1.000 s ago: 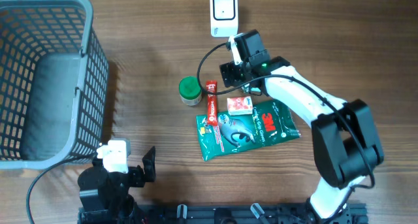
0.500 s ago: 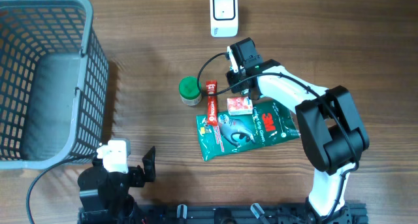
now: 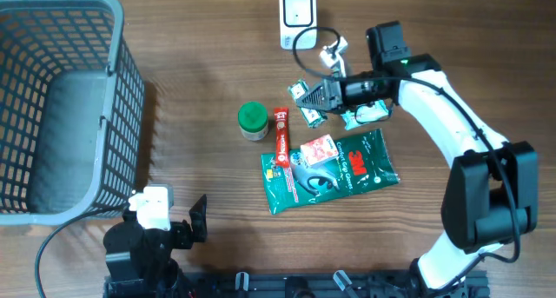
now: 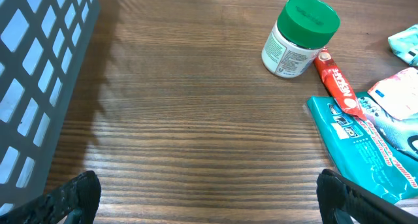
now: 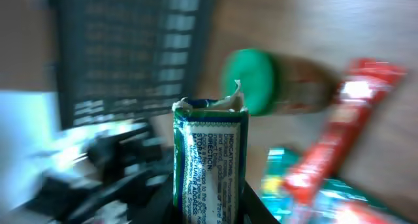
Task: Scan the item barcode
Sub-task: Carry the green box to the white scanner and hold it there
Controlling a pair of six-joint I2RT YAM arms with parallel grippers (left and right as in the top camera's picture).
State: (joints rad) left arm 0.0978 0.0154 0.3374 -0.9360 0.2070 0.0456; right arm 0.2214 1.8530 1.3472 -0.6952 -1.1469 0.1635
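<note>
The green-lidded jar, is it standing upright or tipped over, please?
Upright. In the left wrist view the green-lidded jar stands on its base, lid uppermost; overhead shows its round top and part of its labelled side.

Small green-and-white packet (image 5: pixel 209 160), jagged top edge, printed text facing my wrist camera; clamped in my right end effector (image 3: pixel 315 96); white scanner (image 3: pixel 297 18) near, not touching.

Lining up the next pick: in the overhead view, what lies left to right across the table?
Basket → green-lidded jar → red stick sachet → lifted small green packet. Scanner and teal pouch overlap these, so they are omitted.
</note>
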